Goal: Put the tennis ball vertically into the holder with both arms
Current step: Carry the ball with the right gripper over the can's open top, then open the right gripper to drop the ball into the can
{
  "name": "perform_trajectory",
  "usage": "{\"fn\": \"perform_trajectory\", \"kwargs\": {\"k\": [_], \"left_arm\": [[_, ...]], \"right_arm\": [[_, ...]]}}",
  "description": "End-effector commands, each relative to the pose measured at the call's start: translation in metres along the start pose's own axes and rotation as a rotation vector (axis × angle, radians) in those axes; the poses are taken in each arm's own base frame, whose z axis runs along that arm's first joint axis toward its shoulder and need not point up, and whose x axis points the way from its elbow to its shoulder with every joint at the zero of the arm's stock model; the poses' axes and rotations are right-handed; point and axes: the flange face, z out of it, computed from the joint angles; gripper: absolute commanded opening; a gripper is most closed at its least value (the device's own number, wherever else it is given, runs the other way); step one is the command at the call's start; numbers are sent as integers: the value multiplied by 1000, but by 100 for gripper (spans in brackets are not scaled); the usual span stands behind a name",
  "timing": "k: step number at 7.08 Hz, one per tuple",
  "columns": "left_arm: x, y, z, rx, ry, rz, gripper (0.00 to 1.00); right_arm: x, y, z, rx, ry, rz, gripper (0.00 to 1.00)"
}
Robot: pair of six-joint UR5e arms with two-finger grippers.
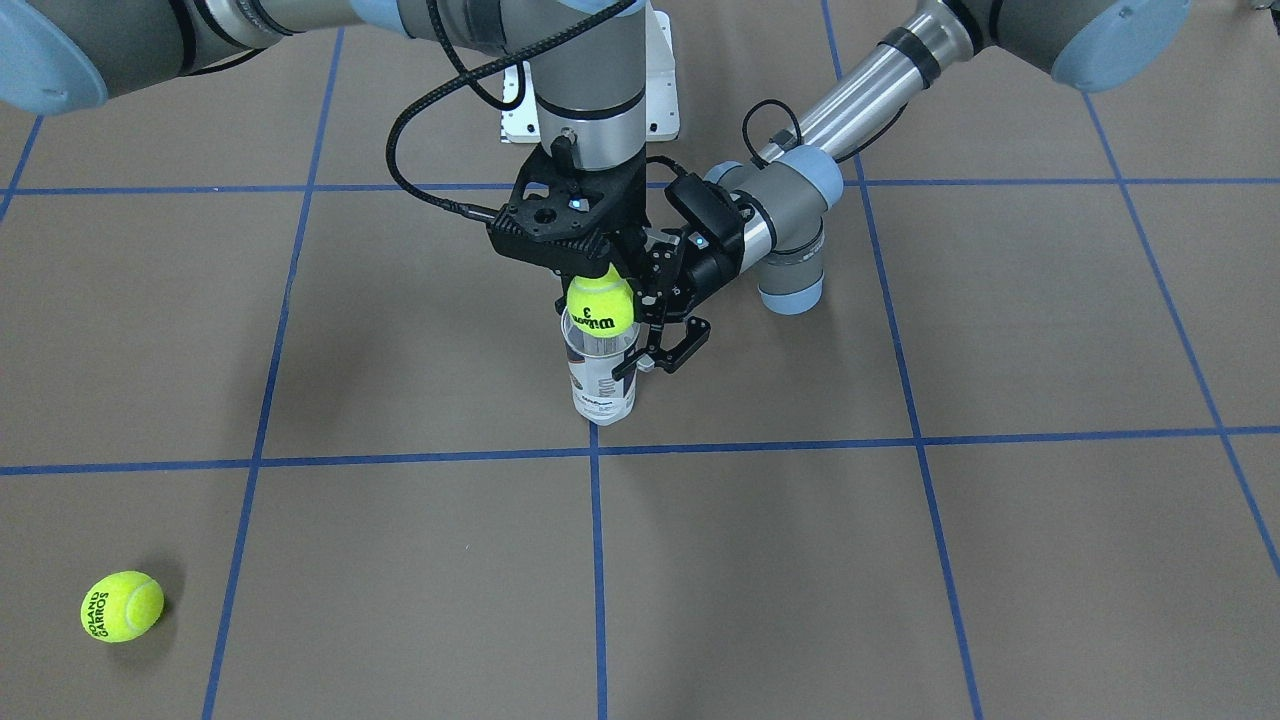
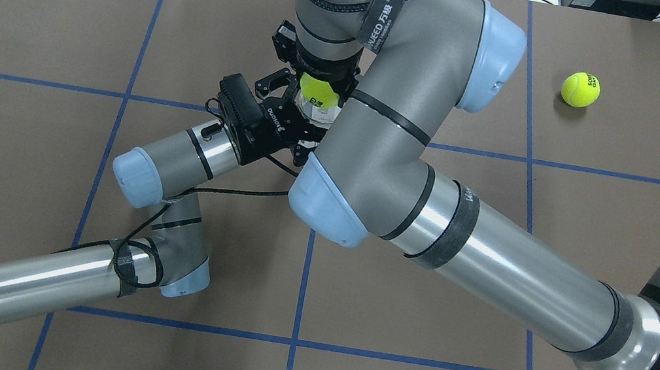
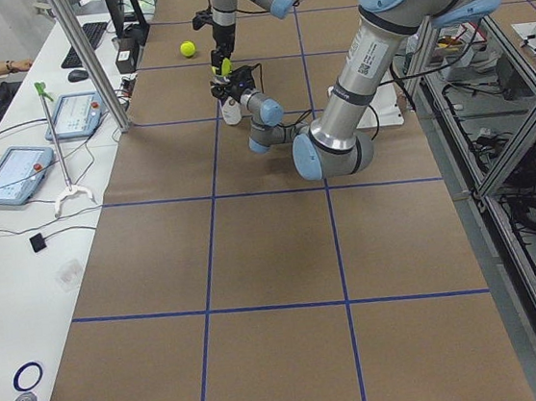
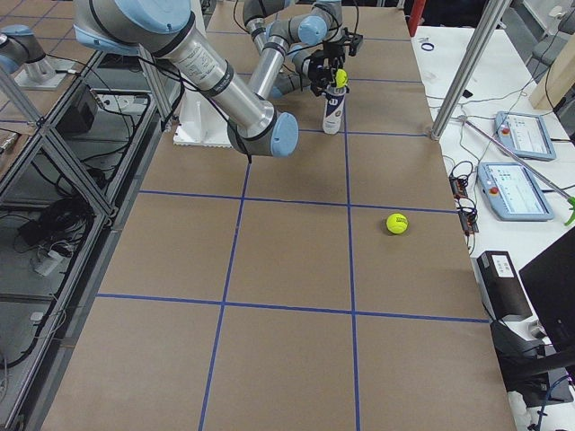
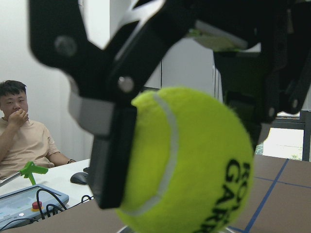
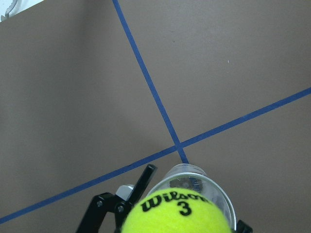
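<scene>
Ball (image 6: 177, 216) being released by right tool (image 1: 602, 285), plumb over upright tube (image 1: 600, 385) mouth; left tool (image 1: 655, 355) at tube's 3 o'clock, front view, grip indeterminate.

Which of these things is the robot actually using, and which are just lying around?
In use: yellow-green Wilson tennis ball, being released by the right gripper; clear plastic labelled tube below it; left gripper flanking the tube.
Lying about: second yellow-green tennis ball, loose on the brown table.
</scene>
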Motion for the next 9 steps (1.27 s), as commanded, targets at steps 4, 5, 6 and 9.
{"fn": "perform_trajectory", "kwargs": {"k": [4, 5, 6, 9], "left_arm": [[0, 0, 0, 0, 0, 0, 99], [0, 0, 0, 0, 0, 0, 99], [1, 0, 0, -1, 1, -1, 99], [0, 1, -1, 0, 0, 0, 99]], "right_arm": [[4, 5, -2, 3, 20, -10, 99], [9, 4, 3, 2, 29, -12, 99], [16, 2, 6, 3, 32, -29, 99], [61, -15, -9, 24, 2, -97, 99]]}}
